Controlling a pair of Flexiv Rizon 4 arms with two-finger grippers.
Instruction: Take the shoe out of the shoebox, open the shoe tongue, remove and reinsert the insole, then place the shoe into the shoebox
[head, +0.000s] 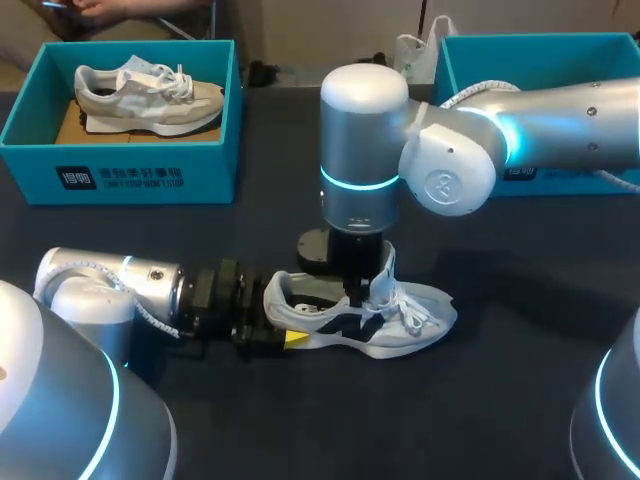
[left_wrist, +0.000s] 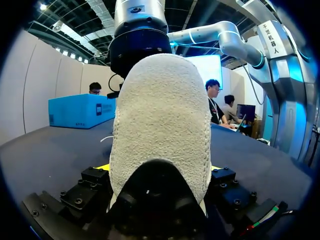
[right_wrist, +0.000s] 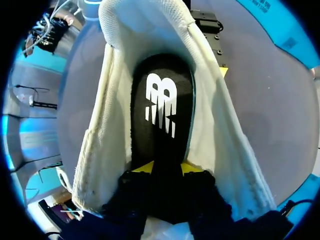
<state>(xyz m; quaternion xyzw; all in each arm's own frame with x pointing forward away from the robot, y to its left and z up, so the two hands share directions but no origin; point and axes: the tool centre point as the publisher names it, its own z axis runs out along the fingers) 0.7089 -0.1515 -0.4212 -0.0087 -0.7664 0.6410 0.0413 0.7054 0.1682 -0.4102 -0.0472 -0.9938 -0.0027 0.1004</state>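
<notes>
Since the shoe (head: 400, 320) lies on its sole on the table (head: 520, 330), near the middle and well apart from both boxes, I judge the take-out step done and the insole step in hand. My left gripper (head: 290, 338) comes in low from the left and is clamped on the heel, one finger on each side of the heel cup, so the shoe is pinned with its toe pointing right. My right gripper (head: 358, 288) hangs straight down into the shoe's opening, just beside the tongue (head: 387, 262), which stands up and leans toward the toe. In the right wrist view the black insole (right_wrist: 162, 100) has its heel end lying in the heel cup. Its narrower part rises to the fingers, which appear pinched on it from both sides. Whether it is on its way out or going back in I cannot tell. If out, the next move calls for a steady pull up and toward the heel, so that the forepart slides free of the toe without folding. The left grip must be firm enough that the shoe does not rise with it. If in, it calls for feeding the forepart forward under the tongue. The shoebox (head: 560, 45) at far right waits for the last step; the box (head: 120, 170) at far left holds a second shoe (head: 150, 95).
</notes>
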